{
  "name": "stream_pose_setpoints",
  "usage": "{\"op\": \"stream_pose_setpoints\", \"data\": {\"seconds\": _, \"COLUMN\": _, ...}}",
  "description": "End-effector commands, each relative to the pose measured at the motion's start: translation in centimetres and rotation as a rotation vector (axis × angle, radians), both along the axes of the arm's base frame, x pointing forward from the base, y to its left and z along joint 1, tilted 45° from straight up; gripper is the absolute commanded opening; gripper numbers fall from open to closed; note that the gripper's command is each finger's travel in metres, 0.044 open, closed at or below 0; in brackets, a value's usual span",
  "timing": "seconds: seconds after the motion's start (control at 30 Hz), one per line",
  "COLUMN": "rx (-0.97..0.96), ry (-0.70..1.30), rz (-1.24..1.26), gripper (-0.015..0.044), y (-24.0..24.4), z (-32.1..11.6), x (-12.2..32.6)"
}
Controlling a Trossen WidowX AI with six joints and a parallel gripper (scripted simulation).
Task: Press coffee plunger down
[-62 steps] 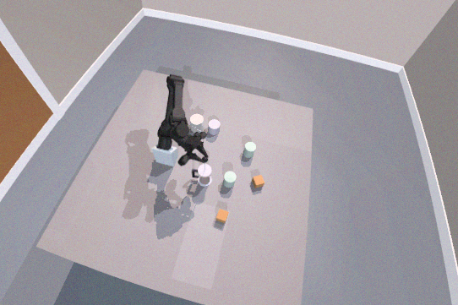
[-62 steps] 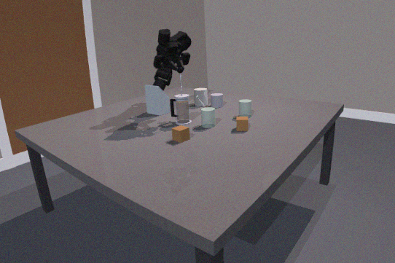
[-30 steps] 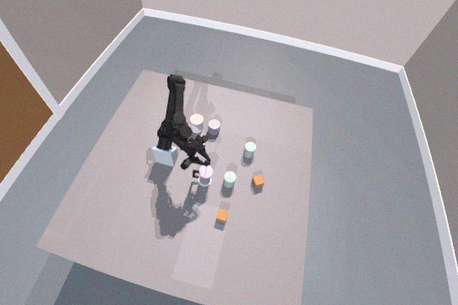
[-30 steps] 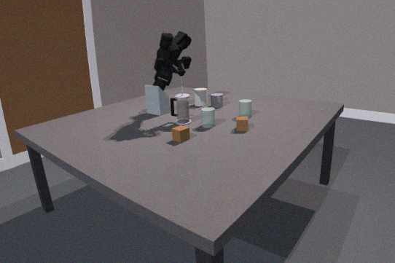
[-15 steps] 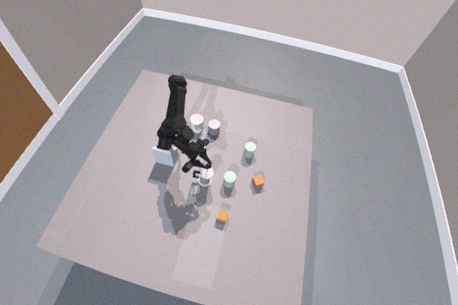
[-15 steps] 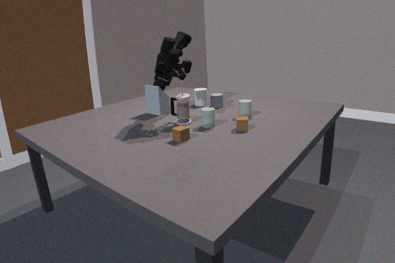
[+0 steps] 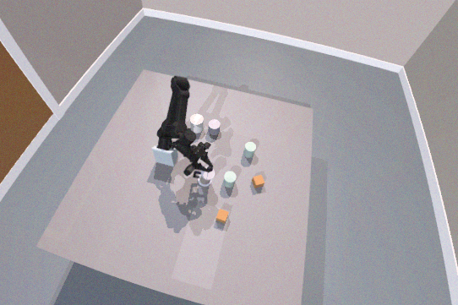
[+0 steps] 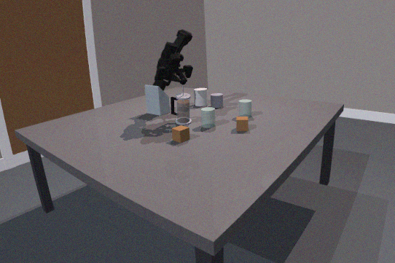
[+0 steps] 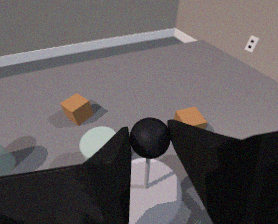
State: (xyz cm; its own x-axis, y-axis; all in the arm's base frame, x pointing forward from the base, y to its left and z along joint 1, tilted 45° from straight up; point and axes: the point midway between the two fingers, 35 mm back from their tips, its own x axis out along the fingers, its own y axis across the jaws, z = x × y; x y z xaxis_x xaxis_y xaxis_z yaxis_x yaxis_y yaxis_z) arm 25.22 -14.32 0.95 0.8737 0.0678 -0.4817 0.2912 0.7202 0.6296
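Note:
The coffee press (image 7: 205, 179) (image 8: 183, 112) stands upright on the table, with its black handle (image 7: 197, 174) (image 8: 173, 106) on the left side in the top and exterior views. Its pale round lid (image 9: 155, 195) shows below the fingers in the wrist view. The round black plunger knob (image 9: 150, 138) stands above the lid on a thin rod (image 8: 183, 89) (image 9: 147, 171), a short length of which shows. My gripper (image 7: 209, 167) (image 8: 183, 81) (image 9: 148, 129) is shut on the knob, one finger on each side. The knob's underside contact is hidden in the top and exterior views.
A green cylinder (image 7: 230, 179) (image 8: 208, 118) (image 9: 97, 143) stands close beside the press, another (image 7: 249, 149) (image 8: 245, 108) farther off. Orange cubes (image 7: 258, 181) (image 7: 222, 215) lie beyond. A white cylinder (image 8: 200, 97), a grey-purple one (image 8: 216, 100) and a light-blue block (image 7: 164, 155) (image 8: 157, 100) stand nearer the arm.

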Motion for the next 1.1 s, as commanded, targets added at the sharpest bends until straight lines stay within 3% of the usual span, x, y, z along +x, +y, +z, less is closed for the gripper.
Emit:
{"op": "stream_pose_setpoints", "data": {"seconds": 0.0, "rx": 0.078, "ry": 0.058, "rz": 0.025, "gripper": 0.0115, "y": 2.8, "z": -2.3, "x": -0.7}}
{"op": "stream_pose_setpoints", "data": {"seconds": 1.07, "rx": 0.079, "ry": 0.052, "rz": 0.025, "gripper": 0.0115, "y": 2.3, "z": -3.2, "x": 1.2}}
